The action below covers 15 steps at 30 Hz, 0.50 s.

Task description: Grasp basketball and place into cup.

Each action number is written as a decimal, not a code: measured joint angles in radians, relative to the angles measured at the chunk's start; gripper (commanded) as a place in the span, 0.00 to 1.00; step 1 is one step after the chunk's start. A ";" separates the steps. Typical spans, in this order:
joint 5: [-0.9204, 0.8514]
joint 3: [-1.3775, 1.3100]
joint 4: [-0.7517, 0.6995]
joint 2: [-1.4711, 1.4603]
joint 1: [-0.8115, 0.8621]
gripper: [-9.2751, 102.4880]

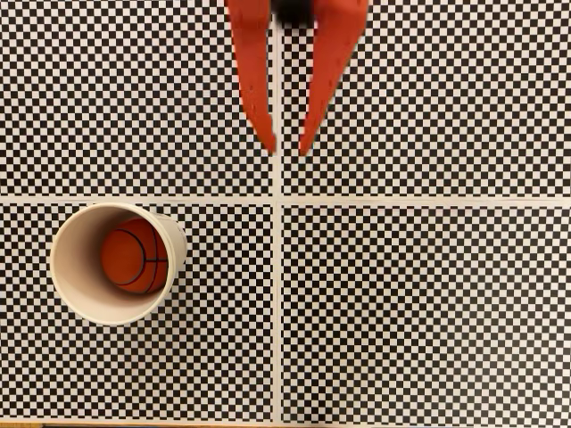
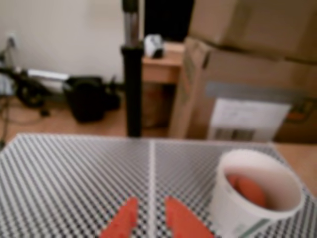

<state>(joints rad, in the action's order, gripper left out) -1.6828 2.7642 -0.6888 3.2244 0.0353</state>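
At the left of the fixed view the cup (image 1: 116, 264) stands on the checkered counter (image 1: 419, 303) with the basketball (image 1: 134, 257) lying inside it, well apart from the gripper (image 1: 285, 147), which reaches down from the top edge near the centre seam, its two red fingers slightly parted and holding nothing. Bare checkered surface lies open all around the gripper and to its right. Beyond the counter's far edge the wrist view shows a black pole (image 2: 132, 74), cardboard boxes (image 2: 237, 69) and a wooden floor, with the cup (image 2: 257, 196) near right of the gripper (image 2: 151, 218).
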 measured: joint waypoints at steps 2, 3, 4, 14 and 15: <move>-0.011 0.032 0.000 0.041 0.000 0.08; -0.017 0.034 0.000 0.051 -0.002 0.08; -0.021 0.040 0.002 0.052 -0.003 0.08; -0.025 0.130 0.043 0.057 0.005 0.08; -0.025 0.144 0.048 0.057 0.005 0.08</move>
<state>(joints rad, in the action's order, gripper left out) -1.7073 2.9084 -0.6412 3.2812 0.0399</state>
